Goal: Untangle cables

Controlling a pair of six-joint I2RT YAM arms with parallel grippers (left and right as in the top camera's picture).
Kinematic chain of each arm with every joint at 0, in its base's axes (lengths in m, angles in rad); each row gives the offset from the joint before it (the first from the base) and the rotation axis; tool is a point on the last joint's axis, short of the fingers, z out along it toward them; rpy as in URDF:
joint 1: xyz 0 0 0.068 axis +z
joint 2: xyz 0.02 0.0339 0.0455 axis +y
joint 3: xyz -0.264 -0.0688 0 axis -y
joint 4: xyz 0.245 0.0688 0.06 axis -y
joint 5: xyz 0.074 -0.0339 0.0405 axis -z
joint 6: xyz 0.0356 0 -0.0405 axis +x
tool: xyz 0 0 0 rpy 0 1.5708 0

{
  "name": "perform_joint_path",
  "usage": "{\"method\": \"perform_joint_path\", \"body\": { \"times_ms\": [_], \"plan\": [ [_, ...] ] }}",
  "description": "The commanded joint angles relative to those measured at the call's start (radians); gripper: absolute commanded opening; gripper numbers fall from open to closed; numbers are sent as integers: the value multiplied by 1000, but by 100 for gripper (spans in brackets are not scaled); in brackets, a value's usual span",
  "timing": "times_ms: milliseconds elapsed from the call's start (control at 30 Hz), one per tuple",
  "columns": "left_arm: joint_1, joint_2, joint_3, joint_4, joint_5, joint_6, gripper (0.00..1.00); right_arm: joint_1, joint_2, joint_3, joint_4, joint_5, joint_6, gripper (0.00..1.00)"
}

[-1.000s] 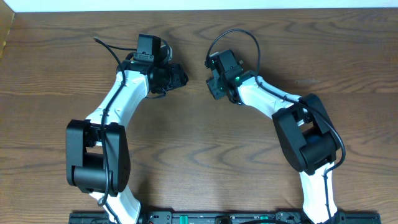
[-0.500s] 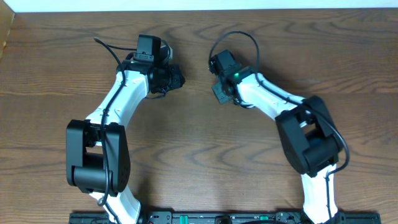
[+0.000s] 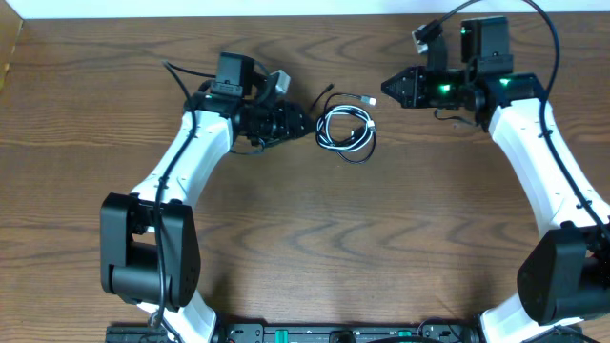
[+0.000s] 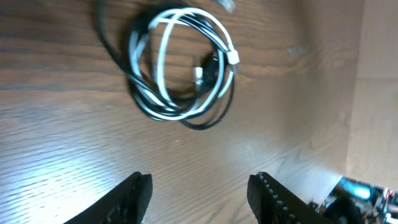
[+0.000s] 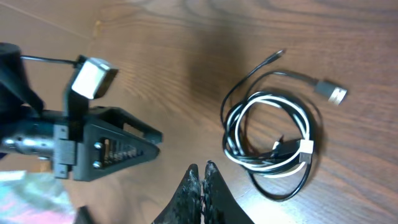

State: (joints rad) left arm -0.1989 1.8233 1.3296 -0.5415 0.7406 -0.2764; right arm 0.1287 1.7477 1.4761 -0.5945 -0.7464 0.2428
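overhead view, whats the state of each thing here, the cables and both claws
black cable, coiled, tangled with the white one, not held
white cable, coiled inside the same bundle, not held
left claw, open, empty, short of the bundle
right claw, shut, holding nothing

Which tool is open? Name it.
The left tool: its fingers stand apart near the cables. The right tool has its fingers pressed together.

black cable (image 4: 142, 107) tail cut by top edge, plug (image 4: 225, 4) half cropped, crossings too fine to tell
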Motion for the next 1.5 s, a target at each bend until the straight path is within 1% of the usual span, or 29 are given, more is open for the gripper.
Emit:
{"method": "perform_joint_path", "body": {
  "times_ms": [0, 67, 133, 200, 233, 300, 333, 367, 400, 433, 533, 567, 700, 833, 933, 1000, 1067, 1100, 1167, 1233, 1267, 1300, 1333, 1367, 1400, 1433, 1467],
  "plan": [
    [-30, -13, 0, 0, -12, 14, 58, -33, 5, 1, 0, -124, 27, 1],
    [-49, -11, -5, 0, -80, 3, 59, -34, 5, 1, -4, -95, 27, 1],
    [-66, 1, -6, 0, -147, -43, 60, -34, 5, 1, -19, -39, 27, 1],
    [-90, 40, -6, 35, -219, -162, 60, -34, 5, 1, -42, 37, 34, 1],
    [-98, 57, -6, 60, -222, -192, 60, -34, 5, 1, -49, 66, 34, 1],
    [-116, 93, -6, 107, -240, -300, 60, -34, 5, 1, -64, 120, 46, 1],
    [-131, 122, -6, 134, -243, -432, 60, -34, 5, 1, -79, 162, 53, 1],
    [-143, 142, -6, 149, -245, -532, 60, -34, 5, 1, -84, 172, 53, 1],
    [-154, 156, -6, 163, -245, -592, 59, -34, 5, 1, -91, 185, 53, 1],
    [-180, 196, -6, 208, -246, -673, 59, -34, 5, 1, -98, 204, 52, 1],
    [-209, 234, -6, 230, -316, -729, 59, -34, 5, 1, -105, 224, 52, 1],
    [-215, 244, -6, 232, -339, -733, 58, -34, 5, 1, -105, 224, 51, 1],
    [-231, 267, -6, 233, -442, -774, 50, -34, 5, 1, -105, 232, 48, 1],
    [-252, 269, -6, 234, -541, -784, 48, -34, 5, 1, -114, 251, 39, 1],
    [-278, 269, -6, 234, -693, -783, 48, -34, 5, 1, -123, 251, 29, 2],
    [-293, 269, -6, 234, -754, -753, 47, -34, 5, 1, -130, 251, 21, 2],
    [-311, 269, -6, 234, -766, -746, 47, -34, 5, 1, -142, 252, 10, 2],
    [-317, 269, -6, 234, -768, -746, 45, -34, 5, 1, -145, 256, 10, 2],
    [-332, 269, -6, 235, -796, -746, 35, -34, 5, 1, -151, 267, 10, 2],
    [-338, 269, -6, 235, -816, -746, 31, -34, 5, 1, -158, 270, 4, 3],
    [-337, 269, -6, 237, -817, -746, 26, -34, 5, 1, -161, 270, 3, 3],
    [-337, 269, -6, 238, -817, -746, 19, -34, 5, 1, -162, 270, 3, 3],
    [-337, 269, -6, 237, -816, -746, 8, -34, 5, 1, -162, 270, 3, 4],
    [-337, 269, -6, 239, -801, -745, 7, -34, 5, 1, -161, 270, 3, 4],
    [-335, 269, -6, 245, -782, -716, 7, -34, 5, 1, -160, 270, 3, 4],
    [-330, 266, -4, 261, -739, -658, 7, -34, 5, 1, -159, 270, -2, 5],
    [-318, 257, 2, 278, -662, -562, 8, -34, 5, 1, -158, 270, -19, 6]
  ]
}}
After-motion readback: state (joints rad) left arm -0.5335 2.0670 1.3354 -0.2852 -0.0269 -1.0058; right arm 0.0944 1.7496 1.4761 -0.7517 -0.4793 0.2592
